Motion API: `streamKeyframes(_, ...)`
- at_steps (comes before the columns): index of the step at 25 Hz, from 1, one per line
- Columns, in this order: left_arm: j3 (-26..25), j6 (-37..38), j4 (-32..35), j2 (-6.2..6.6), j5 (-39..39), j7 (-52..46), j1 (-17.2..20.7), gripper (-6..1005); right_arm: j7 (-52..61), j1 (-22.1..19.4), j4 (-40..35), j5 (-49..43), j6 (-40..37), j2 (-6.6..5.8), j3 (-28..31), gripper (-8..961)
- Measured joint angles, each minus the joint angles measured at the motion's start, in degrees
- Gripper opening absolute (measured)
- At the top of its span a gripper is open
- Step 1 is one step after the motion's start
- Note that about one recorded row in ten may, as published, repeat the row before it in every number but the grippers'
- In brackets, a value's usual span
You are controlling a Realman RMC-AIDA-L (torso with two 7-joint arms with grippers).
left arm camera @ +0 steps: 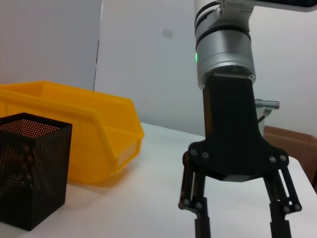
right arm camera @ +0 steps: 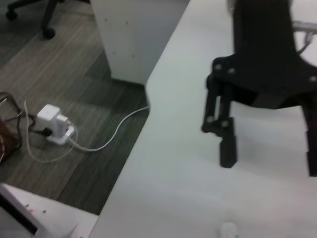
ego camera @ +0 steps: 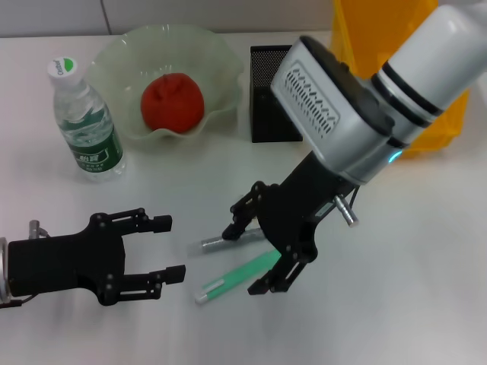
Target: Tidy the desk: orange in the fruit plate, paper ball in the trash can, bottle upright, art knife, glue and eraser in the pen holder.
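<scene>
My right gripper [ego camera: 247, 258] is open and low over the desk, its fingers straddling a green art knife [ego camera: 237, 277] and a grey glue stick [ego camera: 221, 242] that lie side by side. It also shows in the left wrist view [left arm camera: 238, 218]. My left gripper [ego camera: 169, 249] is open and empty at the front left, just left of the two items; it also shows in the right wrist view [right arm camera: 270, 153]. The orange [ego camera: 172, 101] lies in the green fruit plate [ego camera: 221, 57]. The water bottle [ego camera: 84, 122] stands upright. The black mesh pen holder [ego camera: 268, 99] stands behind. The paper ball and the eraser are out of view.
A yellow bin [ego camera: 396, 38] stands at the back right, behind my right arm, and shows beside the pen holder [left arm camera: 29, 173] in the left wrist view [left arm camera: 84, 129]. The desk's edge [right arm camera: 143, 134], the floor and a power strip [right arm camera: 54, 130] show in the right wrist view.
</scene>
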Motion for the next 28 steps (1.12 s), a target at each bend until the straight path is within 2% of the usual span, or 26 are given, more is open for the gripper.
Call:
streamKeyframes(7,-0.4,-0.4,0.2,0.57,0.1,-0.1,0.4,775,-2.0,-0.1,0.5,3.6,3.8,0.15,-6.7,817)
streamKeyframes(13,-0.4,-1.1,0.2,0.53,0.1,-0.4,0.2,774,-2.9,-0.6,1.6,7.9,9.2,0.22,-13.8,816)
streamKeyframes(21,-0.5,-1.9,0.0,0.56,0.0,-0.7,0.2,774,-3.6,-0.7,4.7,11.3,15.3,0.22,-18.6,729)
streamKeyframes(25,-0.5,-2.4,-0.1,0.60,-0.1,-0.7,0.5,774,-4.1,-0.7,6.4,13.0,18.3,0.22,-20.5,593)
streamKeyframes(28,-0.6,-2.4,-0.2,0.61,-0.1,-0.7,0.5,773,-4.4,-0.7,6.9,14.1,19.5,0.22,-21.8,570)
